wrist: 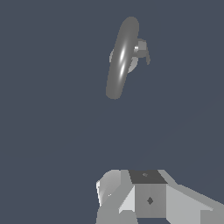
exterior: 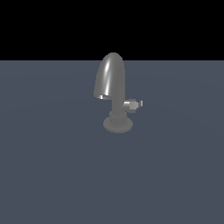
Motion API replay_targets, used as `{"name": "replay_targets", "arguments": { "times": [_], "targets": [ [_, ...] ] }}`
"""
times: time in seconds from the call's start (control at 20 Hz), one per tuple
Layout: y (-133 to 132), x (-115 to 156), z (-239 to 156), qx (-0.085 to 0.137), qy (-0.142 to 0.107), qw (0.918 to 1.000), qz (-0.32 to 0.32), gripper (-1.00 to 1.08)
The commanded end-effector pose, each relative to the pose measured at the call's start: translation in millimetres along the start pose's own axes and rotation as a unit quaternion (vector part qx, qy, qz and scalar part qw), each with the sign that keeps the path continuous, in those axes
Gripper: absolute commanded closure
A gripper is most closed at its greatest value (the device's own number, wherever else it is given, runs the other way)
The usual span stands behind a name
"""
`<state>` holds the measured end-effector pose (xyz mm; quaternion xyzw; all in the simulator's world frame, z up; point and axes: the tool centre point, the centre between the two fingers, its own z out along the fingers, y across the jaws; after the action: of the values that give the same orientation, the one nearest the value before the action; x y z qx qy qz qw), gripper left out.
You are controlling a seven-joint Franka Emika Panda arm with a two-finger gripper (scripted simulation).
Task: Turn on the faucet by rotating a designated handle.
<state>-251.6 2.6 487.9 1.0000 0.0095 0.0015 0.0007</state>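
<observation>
Faucet upright mid-table; handle projecting from neck toward exterior view's right, untouched. Gripper well apart from faucet, fingers out of frame; open or closed cannot be determined. Approach, contact and rotation all outstanding.

A bare simulated scene: a grey faucet on a flat slate-blue floor under a black backdrop.
</observation>
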Motion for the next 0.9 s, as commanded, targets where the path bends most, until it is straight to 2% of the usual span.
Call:
{"name": "replay_targets", "arguments": {
  "times": [0.0, 0.45, 0.85],
  "targets": [
    [0, 0, 0, 0.0, 0.0, 1.0, 0.0, 1.08],
    [-2, 10, -1, 0.008, -0.015, 0.9997, 0.015, 1.08],
    [-7, 35, -1, 0.03, -0.055, 0.9966, 0.055, 1.08]
  ]
}}
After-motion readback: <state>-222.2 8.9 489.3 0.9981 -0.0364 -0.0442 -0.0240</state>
